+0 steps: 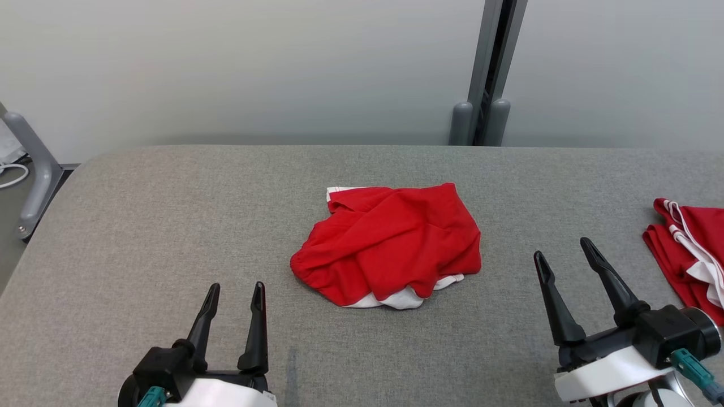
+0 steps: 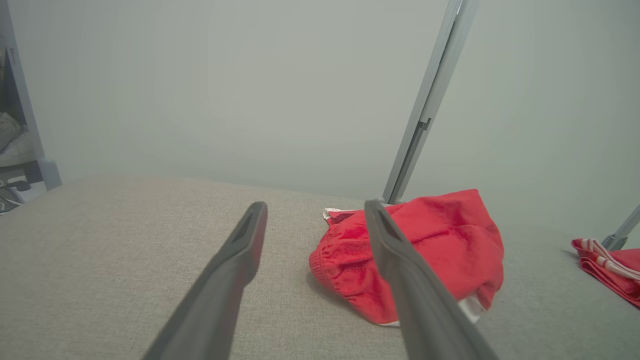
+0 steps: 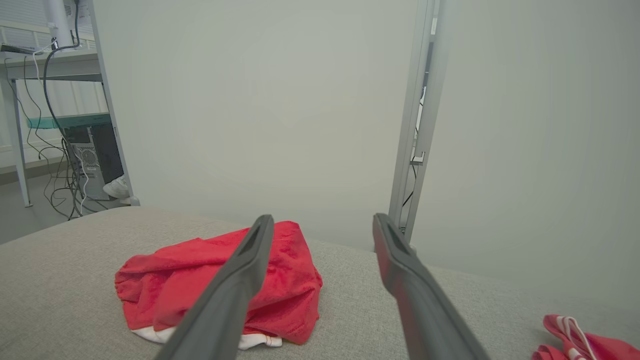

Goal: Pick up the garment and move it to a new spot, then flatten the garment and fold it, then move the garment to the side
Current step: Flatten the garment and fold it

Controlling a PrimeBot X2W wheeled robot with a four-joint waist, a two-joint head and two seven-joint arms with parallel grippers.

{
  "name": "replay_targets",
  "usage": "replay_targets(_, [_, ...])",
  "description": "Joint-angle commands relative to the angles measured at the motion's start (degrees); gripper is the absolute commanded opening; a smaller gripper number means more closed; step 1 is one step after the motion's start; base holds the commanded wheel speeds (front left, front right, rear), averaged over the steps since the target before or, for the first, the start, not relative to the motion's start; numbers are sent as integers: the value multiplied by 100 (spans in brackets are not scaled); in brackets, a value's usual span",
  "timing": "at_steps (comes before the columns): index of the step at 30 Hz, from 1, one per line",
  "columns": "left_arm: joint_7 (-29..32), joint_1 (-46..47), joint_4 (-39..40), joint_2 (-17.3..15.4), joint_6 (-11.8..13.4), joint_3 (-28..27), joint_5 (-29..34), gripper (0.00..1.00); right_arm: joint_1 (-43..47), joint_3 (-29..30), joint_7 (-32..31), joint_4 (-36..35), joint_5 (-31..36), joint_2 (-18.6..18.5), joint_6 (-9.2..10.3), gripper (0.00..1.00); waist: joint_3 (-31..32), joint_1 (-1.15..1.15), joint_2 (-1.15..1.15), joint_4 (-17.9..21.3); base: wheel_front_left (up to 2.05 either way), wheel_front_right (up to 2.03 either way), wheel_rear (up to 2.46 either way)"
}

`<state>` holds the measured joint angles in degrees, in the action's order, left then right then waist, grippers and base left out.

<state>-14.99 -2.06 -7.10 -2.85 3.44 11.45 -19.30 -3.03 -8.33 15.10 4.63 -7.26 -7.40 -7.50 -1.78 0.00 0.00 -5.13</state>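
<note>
We log the left gripper [image 1: 236, 286] released, its fingers spread with nothing between them, above the grey table [image 1: 141, 226]. The right gripper [image 1: 562, 249] is likewise released and empty. The garment [image 1: 390, 246], a crumpled red heap with white trim at its near and far edges, lies on the table between the two. It sits ahead and to the right of the left fingertips, and ahead and to the left of the right ones, touching neither. A second red garment [image 1: 687, 254] with white striping lies just right of the right gripper. A grey post [image 1: 489, 68] stands beyond the table's far edge.
</note>
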Motion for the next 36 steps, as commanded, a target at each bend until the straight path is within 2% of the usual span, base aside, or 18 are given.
replay_targets(1, [-22, -17, 28, -16, 23, 0, -23, 100, -35, -12, 9, 20, -45, -22, 2, 100, -4, 0, 0, 0, 0, 0, 0])
replay_targets(12, [-22, 58, -13, -14, 66, 45, -64, 100, -79, -49, 9, 57, -36, -32, 2, 100, -37, 0, 0, -37, 0, 0, 0])
replay_targets(17, [-22, 100, -32, -15, 66, 92, -87, 100, -167, -460, 9, 83, -46, -57, 2, 100, -83, 0, 0, -81, 0, 0, 0])
replay_targets(20, [-22, 163, -46, -15, 69, 165, -104, 100, -343, -919, 9, 169, -20, -121, 2, 100, -141, 0, 0, -146, 0, 0, 0])
replay_targets(26, [-22, 317, -46, -17, 92, 342, -232, 100, -945, -1726, -126, 887, 163, -294, 2, 100, -308, 0, 0, -405, 0, 0, 0])
replay_targets(36, [-23, 406, 134, -17, 179, 459, -525, 100, -1717, -1826, -886, 2400, 610, -347, 2, 100, -459, 0, 0, -1004, 0, 0, 0])
